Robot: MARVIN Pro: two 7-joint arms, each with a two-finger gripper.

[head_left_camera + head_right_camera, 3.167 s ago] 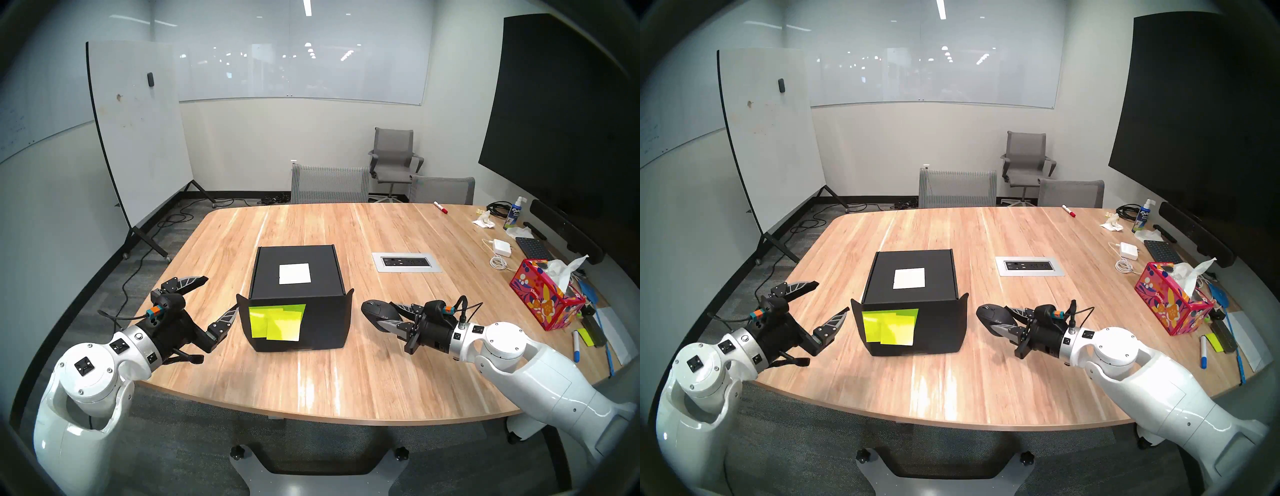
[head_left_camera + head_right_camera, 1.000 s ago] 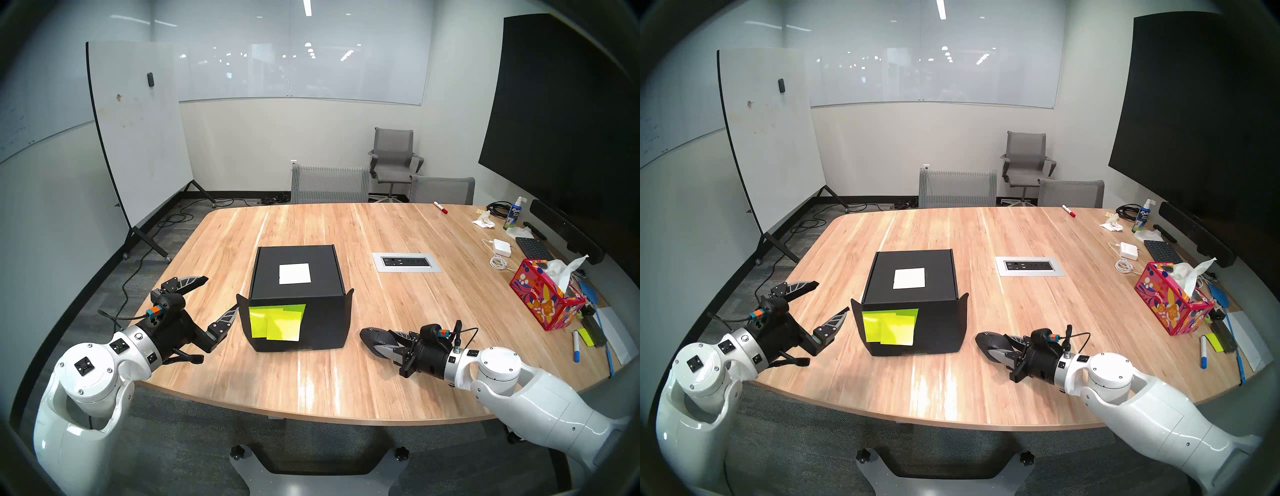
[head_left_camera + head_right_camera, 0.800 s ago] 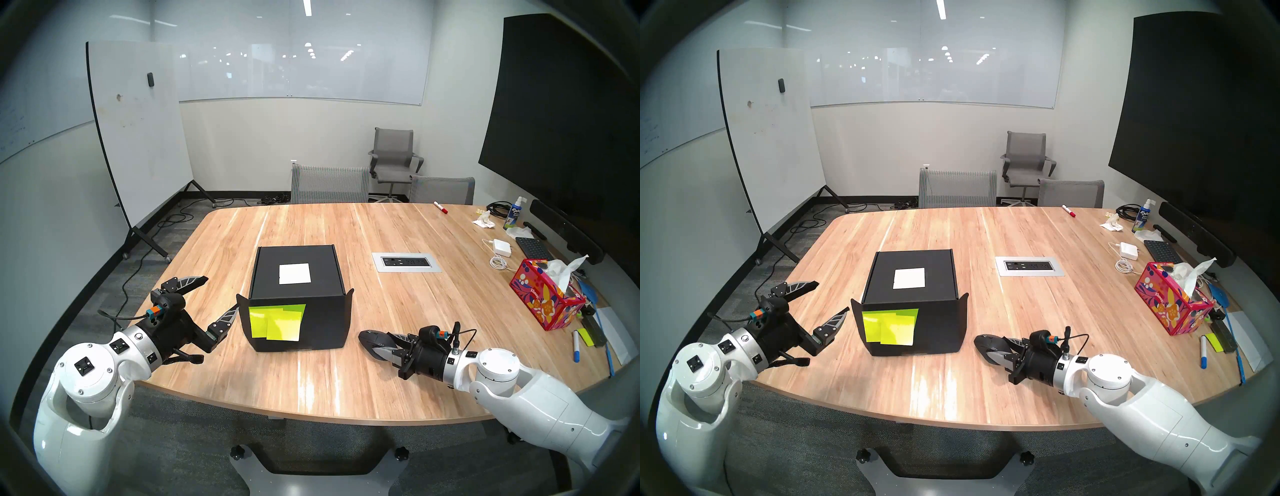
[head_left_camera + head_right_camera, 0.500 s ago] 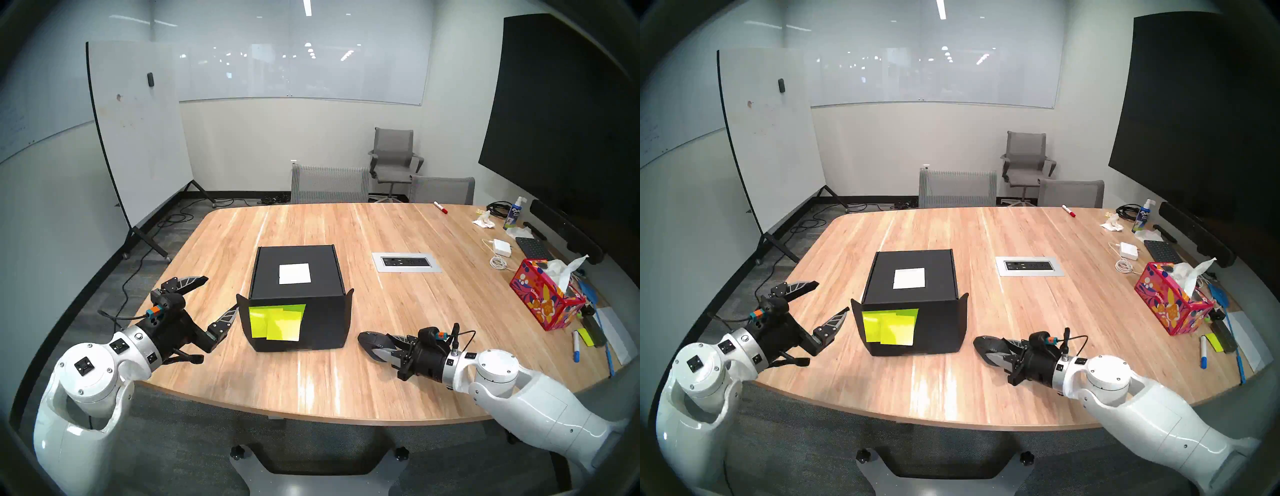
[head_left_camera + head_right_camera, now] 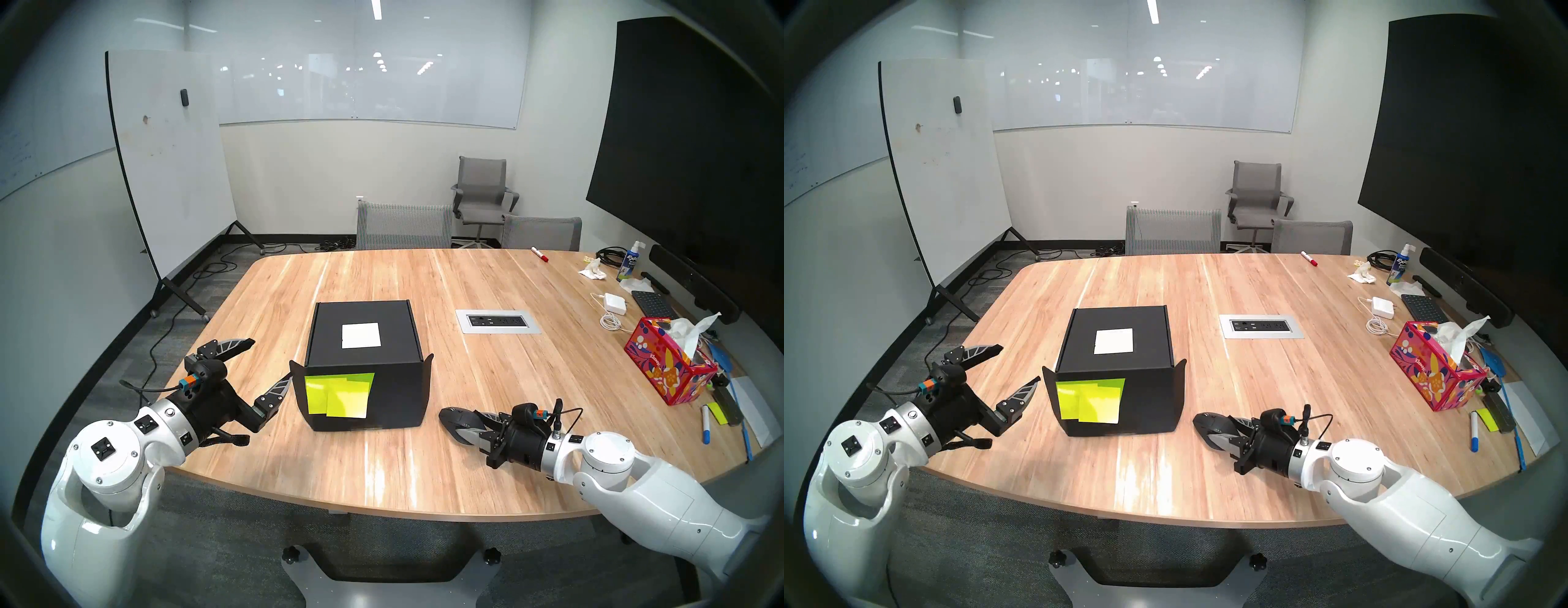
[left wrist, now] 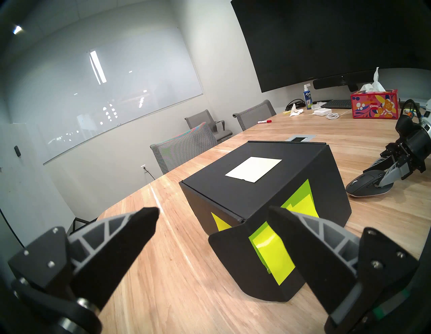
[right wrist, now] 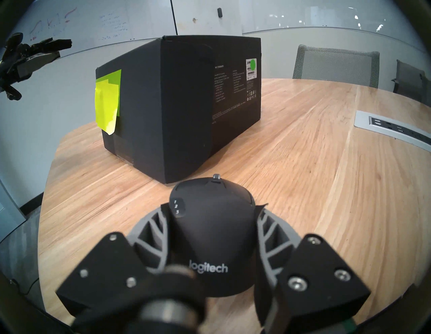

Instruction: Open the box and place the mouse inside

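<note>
Head view: closed black box [image 5: 365, 361] mid-table, right gripper [image 5: 460, 424] clamped on the Logitech mouse [image 5: 456, 418] low by the tabletop right of it, likely parking it, while left gripper [image 5: 265, 365] spread wide and empty stays still left of the box.

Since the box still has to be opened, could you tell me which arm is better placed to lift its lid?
Left. The left gripper is open and empty beside the box, near its flap, while the right gripper is shut on the mouse.
</note>
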